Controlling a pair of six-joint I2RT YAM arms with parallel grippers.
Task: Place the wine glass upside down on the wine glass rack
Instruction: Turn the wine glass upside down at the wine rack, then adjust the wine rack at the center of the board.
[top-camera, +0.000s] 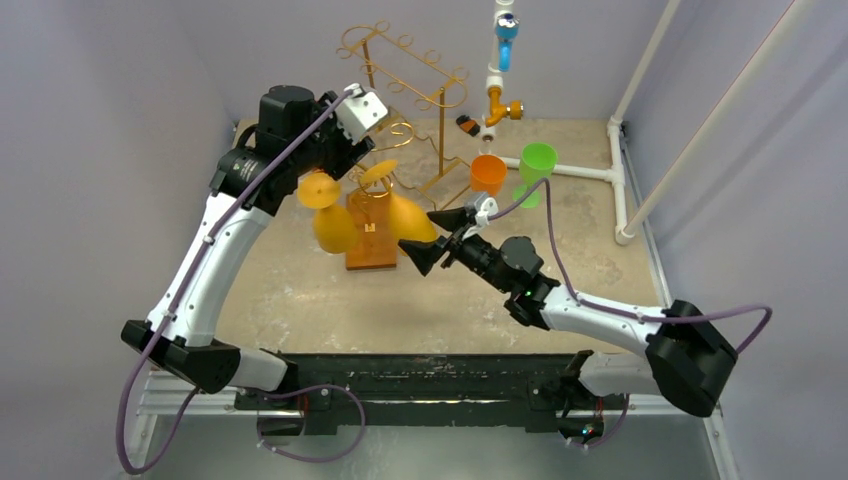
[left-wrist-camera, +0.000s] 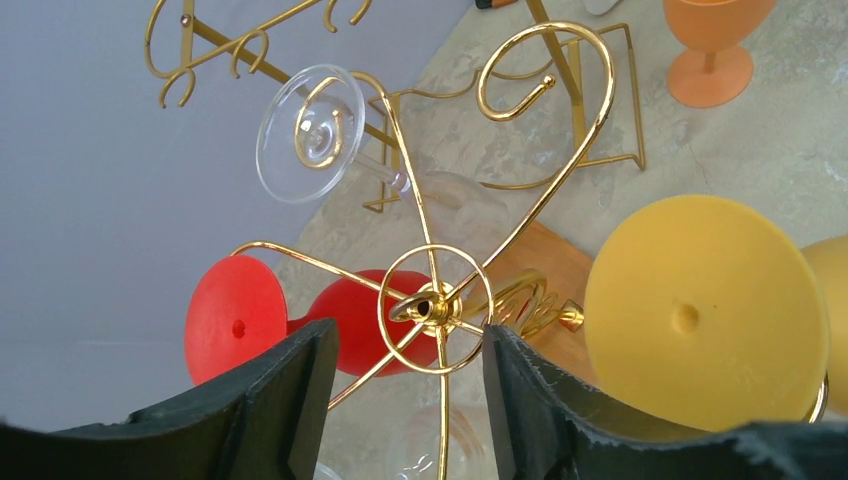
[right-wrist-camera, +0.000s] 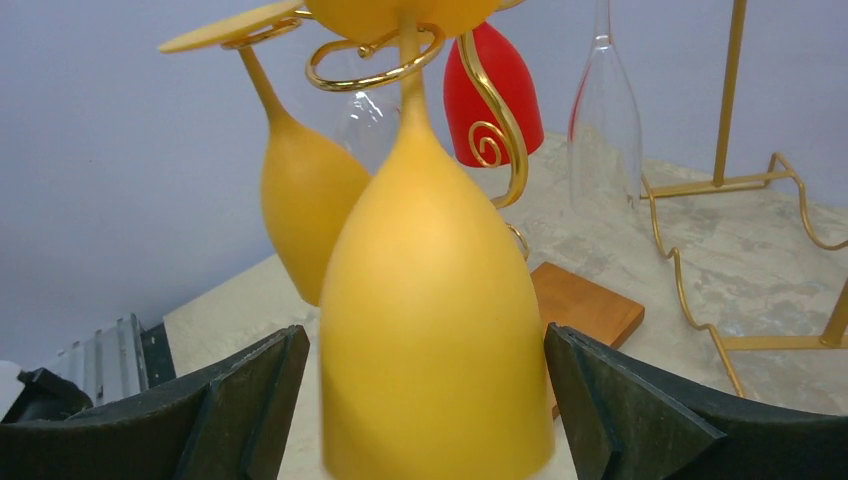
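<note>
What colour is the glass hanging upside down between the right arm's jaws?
The glass is yellow, clearest in the right wrist view.

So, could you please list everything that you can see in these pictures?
yellow glasses: two, yellow, hanging upside down on the small rack
red glass: one, red, hanging on the same rack
clear glasses: at least two, see-through, hanging there too
orange glass: one, orange, upright at the back of the table
green glass: one, green, upright beside the orange one
small rack: one, gold wire on a wooden base, mid-table
tall rack: one, gold, behind it
pipe frame: one, white, rear right
table: one, beige
left end effector: black, open above the small rack
right end effector: black, open either side of a yellow glass
</note>
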